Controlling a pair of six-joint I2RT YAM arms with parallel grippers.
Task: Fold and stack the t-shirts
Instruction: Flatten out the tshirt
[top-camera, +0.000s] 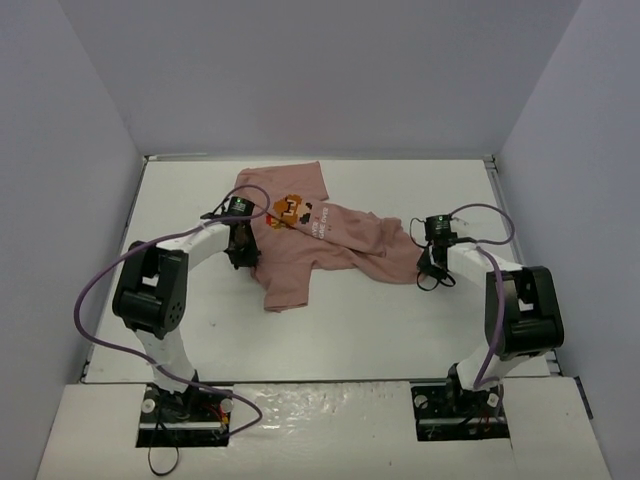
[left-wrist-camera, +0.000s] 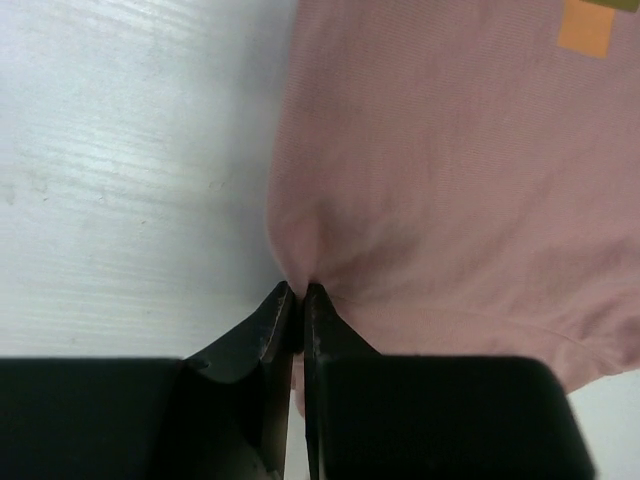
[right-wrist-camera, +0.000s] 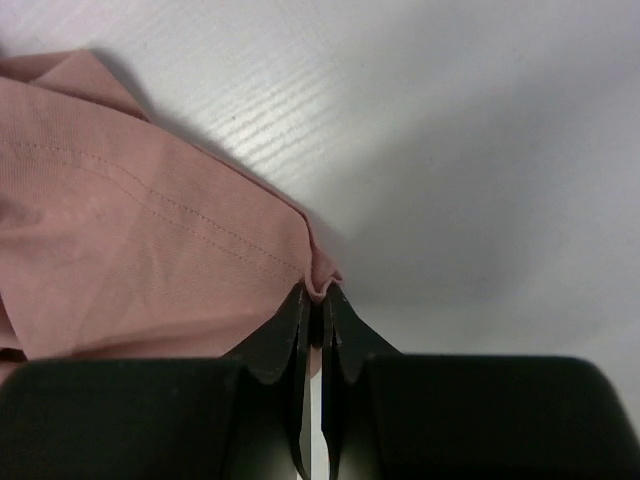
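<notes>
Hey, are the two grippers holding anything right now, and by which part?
Both hold the pink t-shirt. The left gripper pinches its edge nearest the left arm; the right gripper pinches a stitched hem corner at the opposite end.

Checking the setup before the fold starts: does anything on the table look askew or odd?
The pink t-shirt lies crumpled and slanted across the table, bunched toward the right, not spread flat. The left jaws and the right jaws are shut, each pinching its edge. Nothing looks spilled or damaged.
</notes>
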